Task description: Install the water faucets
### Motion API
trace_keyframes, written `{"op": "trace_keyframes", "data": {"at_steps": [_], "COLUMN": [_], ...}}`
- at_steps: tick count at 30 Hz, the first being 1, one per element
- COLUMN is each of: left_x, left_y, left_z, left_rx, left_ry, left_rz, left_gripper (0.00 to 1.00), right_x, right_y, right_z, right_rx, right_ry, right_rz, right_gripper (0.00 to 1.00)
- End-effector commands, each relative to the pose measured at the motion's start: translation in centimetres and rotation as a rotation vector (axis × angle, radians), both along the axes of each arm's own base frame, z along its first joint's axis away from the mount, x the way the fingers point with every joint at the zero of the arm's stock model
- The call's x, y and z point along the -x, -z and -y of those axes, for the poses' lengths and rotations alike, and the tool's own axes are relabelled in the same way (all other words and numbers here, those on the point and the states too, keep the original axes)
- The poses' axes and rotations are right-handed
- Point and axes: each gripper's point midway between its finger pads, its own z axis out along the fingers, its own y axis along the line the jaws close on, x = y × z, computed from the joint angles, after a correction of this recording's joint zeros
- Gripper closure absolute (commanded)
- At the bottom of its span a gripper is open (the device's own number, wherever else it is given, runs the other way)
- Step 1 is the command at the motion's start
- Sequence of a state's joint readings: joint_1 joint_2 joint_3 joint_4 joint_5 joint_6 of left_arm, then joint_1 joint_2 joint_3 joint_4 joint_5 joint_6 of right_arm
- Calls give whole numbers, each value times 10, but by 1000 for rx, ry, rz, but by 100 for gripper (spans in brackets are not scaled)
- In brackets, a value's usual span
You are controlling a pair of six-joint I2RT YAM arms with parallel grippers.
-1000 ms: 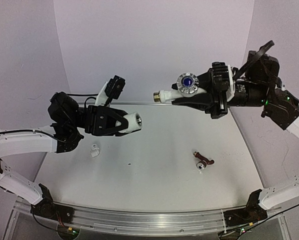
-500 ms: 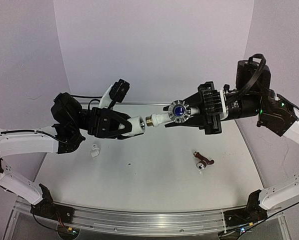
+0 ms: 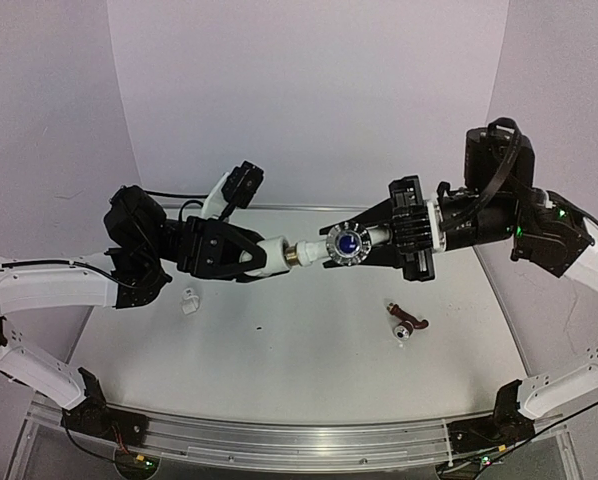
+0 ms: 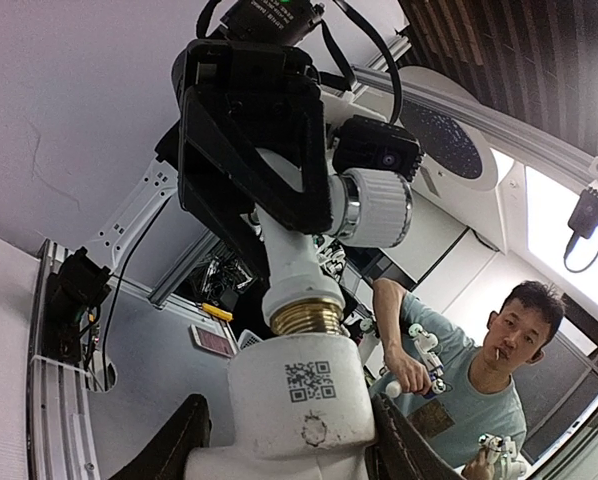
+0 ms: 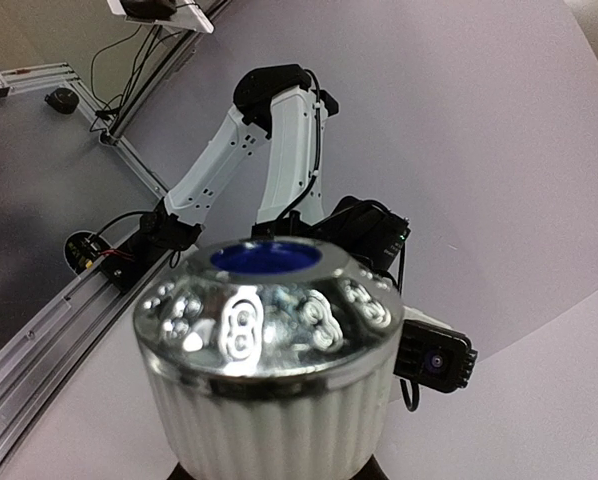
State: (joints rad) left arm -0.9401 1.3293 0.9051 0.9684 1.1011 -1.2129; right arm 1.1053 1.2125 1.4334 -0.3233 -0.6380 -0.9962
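We judge the task to be partway through its first join. In the middle of the top view the left gripper (image 3: pixel 251 256) has its jaws clamped on a white fitting (image 3: pixel 270 254). The right gripper (image 3: pixel 364 243) has its jaws clamped on the faucet (image 3: pixel 322 249), and its blue-centred knob (image 3: pixel 347 243) faces the camera. Both parts hang in the air above the bench (image 3: pixel 309 380), lying in one line across the centre of the frame. The faucet's brass thread (image 3: pixel 299 252) meets the open mouth of the fitting.

In the left wrist view a band of brass shows between the faucet's white body and the fitting, just above the fitting's QR label (image 4: pixel 309 380). From that we take it the thread is not run home. Whether it has caught at all we cannot tell.

What is left, as we read it, is to turn the faucet in until the brass disappears, then let go. On the bench, left of centre, lies a small white piece (image 3: pixel 189 302). Right of centre lies a small part with a dark reddish arm and a silvery round end (image 3: pixel 407 326); it is too small for us to name. If it is a second faucet, that one is not yet installed.
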Motion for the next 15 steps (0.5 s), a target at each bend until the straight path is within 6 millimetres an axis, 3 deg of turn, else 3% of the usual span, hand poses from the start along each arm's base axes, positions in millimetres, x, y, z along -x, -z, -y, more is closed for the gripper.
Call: {"op": "trace_keyframes", "data": {"at_steps": [1, 15], "left_x": [9, 9], "left_y": [-19, -18], "left_z": [-1, 5], "left_rx": [39, 13], "left_ry": [35, 19], "left_rz": [42, 20], "left_gripper": [100, 100], "right_x": [-6, -11], "right_y": [0, -1], "right_z": [-2, -2], "right_rx": [-4, -7], "right_ry": [35, 83], "right_rz": [48, 124], "right_gripper": [100, 100]}}
